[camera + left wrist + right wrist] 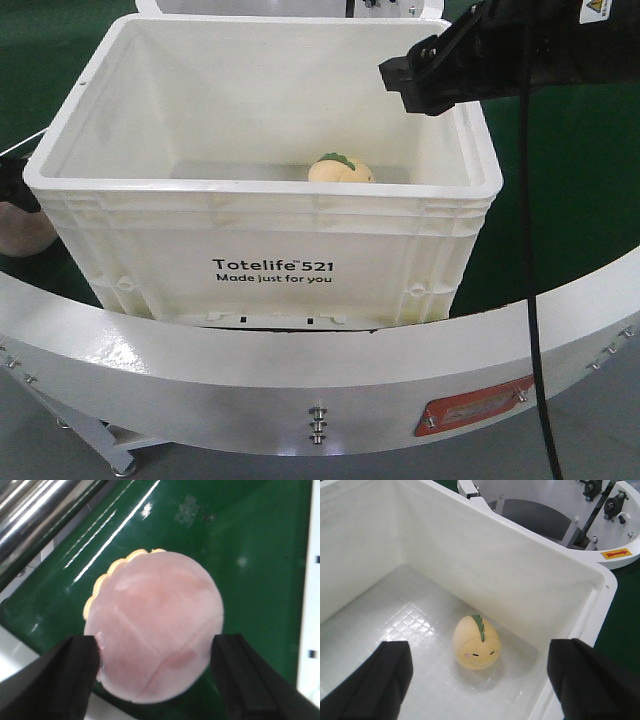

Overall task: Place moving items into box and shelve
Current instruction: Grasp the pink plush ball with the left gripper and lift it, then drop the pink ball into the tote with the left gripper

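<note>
Front view: large white box (270, 215) on a curved white table (250, 385), yellow plush fruit (342, 169) already lying inside, near the far right wall. Right gripper (415, 85) above the box's far right corner, fingers apart, holding nothing. Left gripper (155, 677) outside the box at its left, fingers apart around the pink plush fruit (155, 630) on the green belt (250, 555); firm clamp not clear. Half done: pink fruit and shelving remaining.

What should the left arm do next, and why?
Probably close the left hand on the round pinkish-brown plush fruit: its fingers already flank the fruit on the green belt, while the yellow-orange plush fruit already lies in the white plastic crate under the open right hand.
</note>
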`<state>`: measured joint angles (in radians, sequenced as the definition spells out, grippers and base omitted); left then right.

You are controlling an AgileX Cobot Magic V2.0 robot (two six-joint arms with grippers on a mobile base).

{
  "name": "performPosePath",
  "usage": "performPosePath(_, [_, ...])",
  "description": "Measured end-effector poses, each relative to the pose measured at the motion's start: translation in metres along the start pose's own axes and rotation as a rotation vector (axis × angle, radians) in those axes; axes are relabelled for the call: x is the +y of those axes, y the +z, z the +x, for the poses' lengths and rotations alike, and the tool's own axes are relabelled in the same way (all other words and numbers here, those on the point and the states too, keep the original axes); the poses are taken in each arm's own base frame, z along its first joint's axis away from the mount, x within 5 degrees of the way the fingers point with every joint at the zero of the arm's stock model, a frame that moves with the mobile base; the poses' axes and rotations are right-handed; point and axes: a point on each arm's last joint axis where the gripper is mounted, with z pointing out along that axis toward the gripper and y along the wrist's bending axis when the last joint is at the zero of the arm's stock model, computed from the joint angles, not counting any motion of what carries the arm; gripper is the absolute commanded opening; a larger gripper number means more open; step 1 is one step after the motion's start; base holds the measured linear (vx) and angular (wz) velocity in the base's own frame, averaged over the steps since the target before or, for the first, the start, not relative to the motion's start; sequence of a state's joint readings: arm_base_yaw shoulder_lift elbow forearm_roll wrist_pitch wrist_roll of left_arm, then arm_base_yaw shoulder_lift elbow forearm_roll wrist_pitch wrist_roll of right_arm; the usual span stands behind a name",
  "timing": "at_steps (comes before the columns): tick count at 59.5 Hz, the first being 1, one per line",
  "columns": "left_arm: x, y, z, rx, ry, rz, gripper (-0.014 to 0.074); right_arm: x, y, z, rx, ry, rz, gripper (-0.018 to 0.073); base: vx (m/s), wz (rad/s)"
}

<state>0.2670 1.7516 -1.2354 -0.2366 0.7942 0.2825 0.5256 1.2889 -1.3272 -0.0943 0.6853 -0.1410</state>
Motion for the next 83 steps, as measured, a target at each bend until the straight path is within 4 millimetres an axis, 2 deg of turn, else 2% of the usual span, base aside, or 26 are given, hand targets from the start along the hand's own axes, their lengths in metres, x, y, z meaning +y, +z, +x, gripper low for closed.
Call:
performPosePath(4, [0.002, 0.014, 0.000, 0.025, 0.000, 0.003, 0.0578, 0.000, 0.000, 0.000, 0.000, 0.000, 0.000, 0.0588, 0.00, 0.00])
performPosePath(10, [0.004, 0.025, 0.000, 0.038, -0.003, 0.005, 0.0548, 0.000, 0.000, 0.000, 0.000, 0.000, 0.000, 0.0588, 0.00, 0.00])
performPosePath(23, [0.004, 0.026, -0.001, 0.033, -0.006, 0.007, 0.0385, 0.000, 0.000, 0.000, 0.000, 0.000, 0.000, 0.0588, 0.00, 0.00])
performPosePath(30, [0.003, 0.019, -0.003, 0.013, -0.002, 0.005, 0.0332, 0.000, 0.000, 0.000, 0.000, 0.000, 0.000, 0.0588, 0.00, 0.00])
performPosePath(38, [-0.001, -0.012, -0.006, -0.071, 0.015, -0.007, 0.0322, 0.000, 0.000, 0.000, 0.000, 0.000, 0.000, 0.0588, 0.00, 0.00])
performPosePath(48, [-0.015, -0.086, -0.014, -0.256, 0.059, -0.023, 0.0322, 0.000, 0.000, 0.000, 0.000, 0.000, 0.000, 0.0588, 0.00, 0.00])
performPosePath(54, [-0.033, -0.136, -0.016, -0.386, 0.119, -0.023, 0.0322, 0.000, 0.000, 0.000, 0.000, -0.001, 0.001, 0.0588, 0.00, 0.00])
performPosePath(58, [-0.051, -0.162, -0.016, -0.464, 0.168, -0.001, 0.0322, 0.000, 0.000, 0.000, 0.000, -0.001, 0.001, 0.0588, 0.00, 0.00])
performPosePath(64, [-0.085, -0.185, -0.013, -0.542, 0.270, 0.075, 0.0322, 0.000, 0.000, 0.000, 0.000, -0.002, 0.002, 0.0588, 0.00, 0.00])
performPosePath(69, [-0.112, -0.187, -0.009, -0.552, 0.365, 0.152, 0.0322, 0.000, 0.000, 0.000, 0.000, -0.002, 0.002, 0.0588, 0.00, 0.00])
performPosePath(76, [-0.145, -0.175, -0.007, -0.516, 0.448, 0.243, 0.0335, 0.000, 0.000, 0.000, 0.000, -0.002, 0.002, 0.0588, 0.00, 0.00])
performPosePath(83, [-0.170, -0.154, -0.007, -0.467, 0.516, 0.289, 0.0425, 0.000, 0.000, 0.000, 0.000, -0.002, 0.002, 0.0588, 0.00, 0.00])
